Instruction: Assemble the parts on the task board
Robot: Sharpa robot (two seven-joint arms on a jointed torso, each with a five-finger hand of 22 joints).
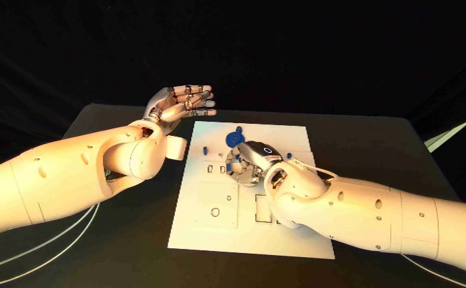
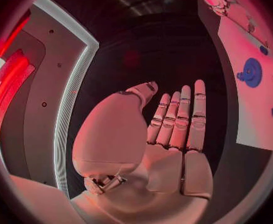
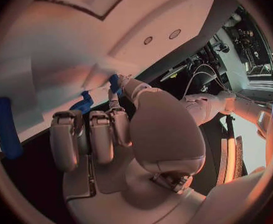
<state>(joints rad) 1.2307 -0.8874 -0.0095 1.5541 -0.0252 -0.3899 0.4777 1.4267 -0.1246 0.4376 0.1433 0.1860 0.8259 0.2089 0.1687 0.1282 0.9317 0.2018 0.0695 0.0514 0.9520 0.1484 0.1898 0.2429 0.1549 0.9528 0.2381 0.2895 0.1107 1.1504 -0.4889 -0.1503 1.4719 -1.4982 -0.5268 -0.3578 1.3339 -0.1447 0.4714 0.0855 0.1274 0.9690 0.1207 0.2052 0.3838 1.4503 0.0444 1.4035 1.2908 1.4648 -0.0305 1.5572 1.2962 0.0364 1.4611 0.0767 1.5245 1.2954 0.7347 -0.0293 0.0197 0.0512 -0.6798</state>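
Head view: task board lies mid-table. Blue gear sits at its far end; small blue pegs stand nearby. Right hand rests over the board's middle, fingers curled; whether they grasp a part, cannot tell. Left hand raised beside the board, fingers released. Assembly judged partway; several slots unfilled.
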